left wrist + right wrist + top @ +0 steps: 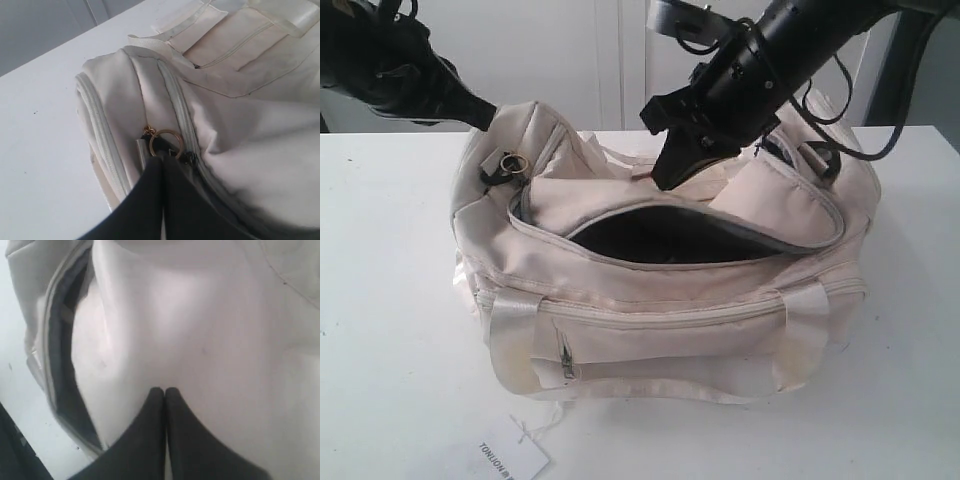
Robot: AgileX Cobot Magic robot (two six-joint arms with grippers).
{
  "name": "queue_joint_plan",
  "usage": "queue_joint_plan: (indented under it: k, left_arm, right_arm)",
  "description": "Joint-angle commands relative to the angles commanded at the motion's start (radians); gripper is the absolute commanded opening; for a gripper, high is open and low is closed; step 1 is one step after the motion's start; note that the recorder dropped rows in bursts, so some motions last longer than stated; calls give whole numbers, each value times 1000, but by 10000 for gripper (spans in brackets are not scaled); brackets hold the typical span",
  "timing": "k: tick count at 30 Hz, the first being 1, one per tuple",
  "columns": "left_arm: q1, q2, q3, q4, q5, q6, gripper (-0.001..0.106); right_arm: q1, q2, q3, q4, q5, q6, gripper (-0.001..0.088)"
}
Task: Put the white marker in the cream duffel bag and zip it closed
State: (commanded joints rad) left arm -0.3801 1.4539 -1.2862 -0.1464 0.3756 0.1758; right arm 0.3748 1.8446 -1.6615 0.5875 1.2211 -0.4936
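- Large soft cream fabric duffel bag (670, 290) sits mid white table (390, 300), long side facing the exterior camera.
- Main top zip gaping wide; dark interior (660, 235) shows, contents too dark to tell. White marker's position can't be told.
- Small gold metal ring (166, 144) hangs at the bag's left end beside the zip.
- Left gripper (162, 156): black fingers pressed together, tips right at the ring; nothing is pinched.
- Right gripper (165, 390): fingers fully together, holding nothing, tips pushing on the cream top flap behind the opening.
- White paper tag with dark print (510, 460) lies on the table in front of the bag.
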Motion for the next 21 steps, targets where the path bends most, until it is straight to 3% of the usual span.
queue_joint_plan:
  k: [4,7,15,21]
  left_arm:
    - [15,2,0,0,-66,-35,0]
    - [69,2,0,0,-77,-119,0]
    - [181,37,0,-5,-9,-200,0]
    - [198,122,0,-77,14,-233,12]
  right_arm:
    - [46,12,0,0,0,-10,0]
    - [63,12,0,0,0,-16,0]
    - [77,-2,0,23,-135,-63,0]
    - [146,-2,0,23,-195,-77,0]
